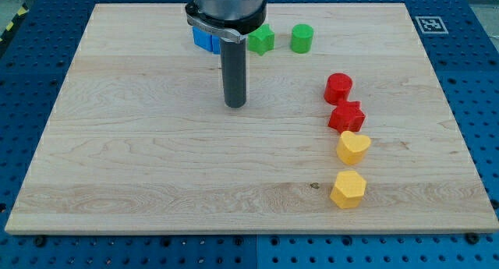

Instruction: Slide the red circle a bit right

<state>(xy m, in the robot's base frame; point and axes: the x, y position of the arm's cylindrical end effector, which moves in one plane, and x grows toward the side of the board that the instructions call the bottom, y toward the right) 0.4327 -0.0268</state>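
The red circle lies on the wooden board right of centre. A red star sits just below it, nearly touching. My tip rests on the board well to the left of the red circle, about a fifth of the view's width away and a little lower. Nothing lies between the tip and the red circle.
A yellow heart and a yellow hexagon lie below the red star. A green star and a green circle sit near the view's top. A blue block is partly hidden behind the arm.
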